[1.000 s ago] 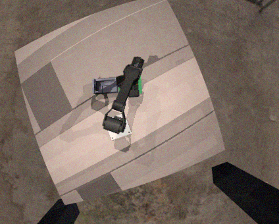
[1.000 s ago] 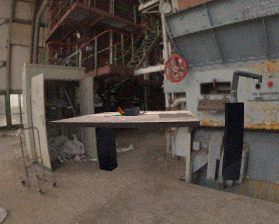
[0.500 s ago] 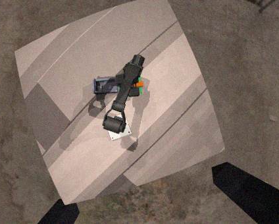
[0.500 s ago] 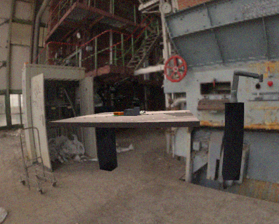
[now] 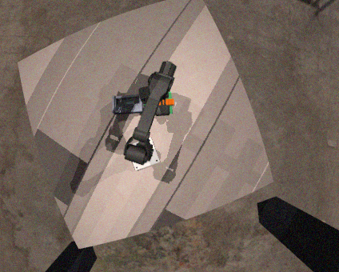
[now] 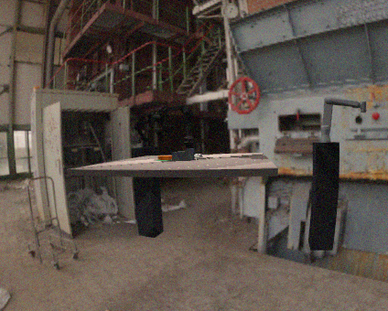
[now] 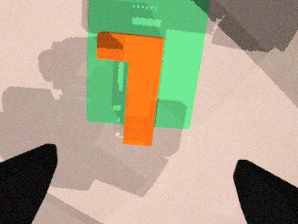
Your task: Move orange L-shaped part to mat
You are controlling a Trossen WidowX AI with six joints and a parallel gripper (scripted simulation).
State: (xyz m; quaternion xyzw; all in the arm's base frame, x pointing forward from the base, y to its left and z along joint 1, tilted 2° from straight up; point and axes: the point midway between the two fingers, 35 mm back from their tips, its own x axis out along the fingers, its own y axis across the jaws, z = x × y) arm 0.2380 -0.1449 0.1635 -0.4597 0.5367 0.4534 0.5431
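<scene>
The orange L-shaped part (image 7: 142,85) (image 5: 169,102) (image 6: 165,157) lies on the green mat (image 7: 182,75) (image 5: 171,95) and looks level. Its L-shaped end is on the mat, with the short leg pointing left in the wrist view; its plain end sticks out past the mat's near edge. My gripper (image 7: 148,161) is open and empty, its fingers wide apart on either side beyond the plain end, not touching the part. In the top view the arm hides much of the mat. The grey tray (image 5: 115,105) (image 6: 183,155) is beside the mat, and no part shows in its visible section.
The arm's white base plate (image 5: 152,159) is on the table (image 5: 109,192) (image 6: 216,172), below the tray and mat in the top view. The arm reaches from it over the gap between tray and mat. Patchy shadows fall across the table and mat.
</scene>
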